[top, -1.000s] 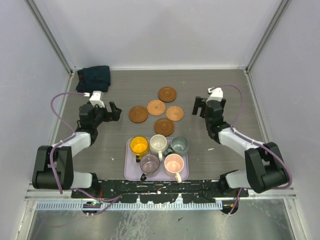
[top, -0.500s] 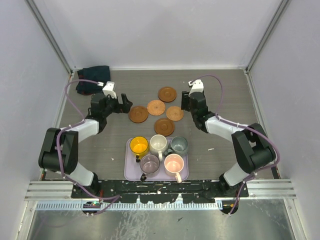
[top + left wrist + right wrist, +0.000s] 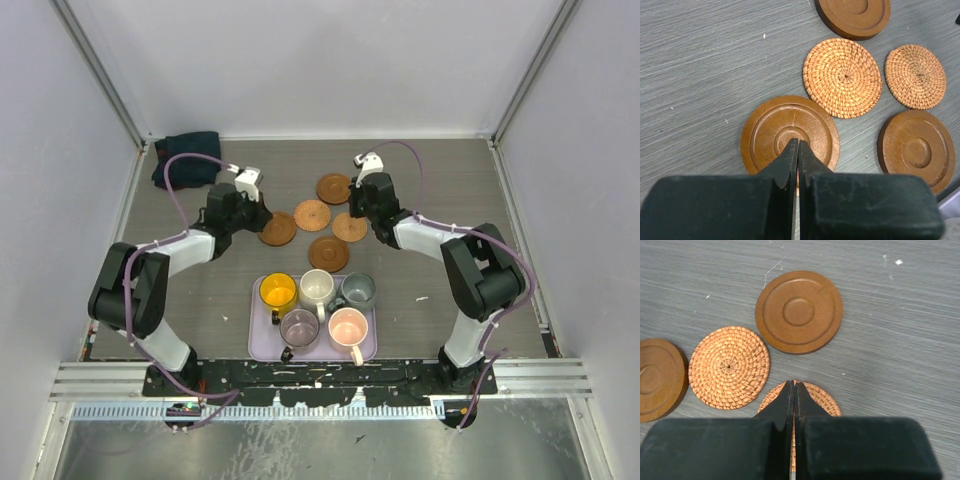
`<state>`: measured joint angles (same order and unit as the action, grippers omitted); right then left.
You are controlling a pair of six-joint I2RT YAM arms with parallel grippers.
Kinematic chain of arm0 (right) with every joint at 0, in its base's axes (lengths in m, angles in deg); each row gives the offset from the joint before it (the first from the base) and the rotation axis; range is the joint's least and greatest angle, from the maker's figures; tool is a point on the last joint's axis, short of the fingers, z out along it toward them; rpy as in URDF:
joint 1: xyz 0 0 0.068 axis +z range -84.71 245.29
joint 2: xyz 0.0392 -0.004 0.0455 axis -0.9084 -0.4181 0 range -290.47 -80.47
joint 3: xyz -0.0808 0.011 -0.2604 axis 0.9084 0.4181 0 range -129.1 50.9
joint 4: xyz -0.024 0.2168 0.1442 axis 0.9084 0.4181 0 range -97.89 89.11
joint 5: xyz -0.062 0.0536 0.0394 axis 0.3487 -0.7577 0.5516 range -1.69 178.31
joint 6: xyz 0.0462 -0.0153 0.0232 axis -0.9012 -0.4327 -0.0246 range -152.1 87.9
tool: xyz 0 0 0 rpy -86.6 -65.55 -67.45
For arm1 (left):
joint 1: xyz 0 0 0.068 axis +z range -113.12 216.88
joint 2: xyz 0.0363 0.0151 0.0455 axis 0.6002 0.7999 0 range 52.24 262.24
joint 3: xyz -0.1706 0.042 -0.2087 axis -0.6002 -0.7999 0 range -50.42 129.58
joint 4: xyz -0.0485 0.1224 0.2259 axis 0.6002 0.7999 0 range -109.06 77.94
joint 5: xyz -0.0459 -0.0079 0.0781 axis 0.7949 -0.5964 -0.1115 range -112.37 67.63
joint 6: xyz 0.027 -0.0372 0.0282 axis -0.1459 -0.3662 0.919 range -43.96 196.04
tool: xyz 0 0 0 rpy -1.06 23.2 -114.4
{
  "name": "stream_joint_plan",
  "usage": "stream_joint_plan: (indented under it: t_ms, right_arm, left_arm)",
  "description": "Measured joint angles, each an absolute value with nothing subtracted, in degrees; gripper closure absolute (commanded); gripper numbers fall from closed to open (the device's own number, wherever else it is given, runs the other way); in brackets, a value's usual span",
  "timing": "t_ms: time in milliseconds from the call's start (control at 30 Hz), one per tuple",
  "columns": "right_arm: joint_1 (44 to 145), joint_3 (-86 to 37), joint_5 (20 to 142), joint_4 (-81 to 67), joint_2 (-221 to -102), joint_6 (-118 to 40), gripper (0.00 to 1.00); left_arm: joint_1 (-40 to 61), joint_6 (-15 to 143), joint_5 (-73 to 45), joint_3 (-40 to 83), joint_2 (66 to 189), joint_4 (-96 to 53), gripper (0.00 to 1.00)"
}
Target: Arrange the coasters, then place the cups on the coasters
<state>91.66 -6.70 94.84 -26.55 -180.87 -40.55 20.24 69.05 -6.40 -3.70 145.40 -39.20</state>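
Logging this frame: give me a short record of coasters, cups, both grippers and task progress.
coasters: five, clustered mid-table; three ringed wooden, two woven
cups: five, all on the lavender tray, none on a coaster
left gripper: shut, tips over the leftmost wooden coaster
right gripper: shut, tips over a woven coaster
progress: coasters not yet spread out, no cup placed

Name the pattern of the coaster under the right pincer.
Woven orange wicker coaster; right wrist view.
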Motion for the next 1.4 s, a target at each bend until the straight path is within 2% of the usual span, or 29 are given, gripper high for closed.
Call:
stream_joint_plan:
  t_ms: [433, 867, 1400]
  right_arm:
    - [95.7, -14.2, 89.8, -22.0, -190.2, -42.8, 0.99]
    - [99.5, -20.6, 88.0, -18.0, -196.5, -42.8, 0.99]
    - [100.4, -28.9, 87.0, -12.3, -202.4, -42.8, 0.99]
  left_arm:
    - [14.9, 71.2, -12.2, 5.3, 152.2, -26.4, 1.0]
    - [14.1, 70.9, -17.4, 8.1, 155.2, -17.5, 1.0]
    - [14.1, 68.1, -21.7, 27.6, 167.0, -2.4, 1.0]
